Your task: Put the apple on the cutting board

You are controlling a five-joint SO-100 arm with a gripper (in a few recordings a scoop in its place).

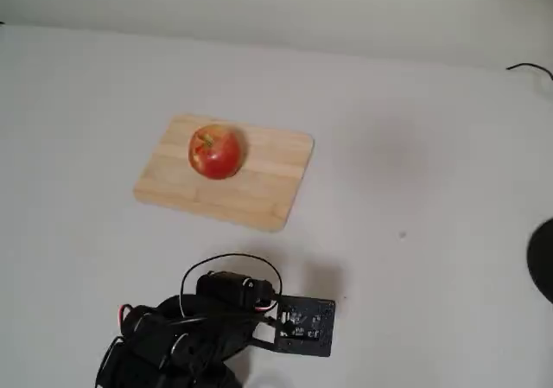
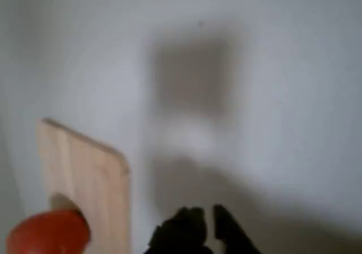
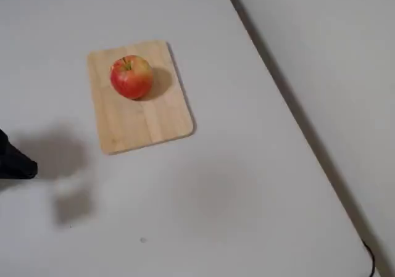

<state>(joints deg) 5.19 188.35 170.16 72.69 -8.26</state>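
The apple [image 1: 215, 151] sits on the cutting board [image 1: 259, 189], toward its far end from the arm. The gripper [image 2: 205, 214] hangs over bare table beside the board, its jaws seemingly nearly together, though blur hides it. The placing looks done; next, simply park the arm.

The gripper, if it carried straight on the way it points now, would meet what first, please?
Probably just bare table. In the wrist view the gripper points over empty white surface, with the cutting board and apple off to its left. Depth is blurred, so this is tentative.
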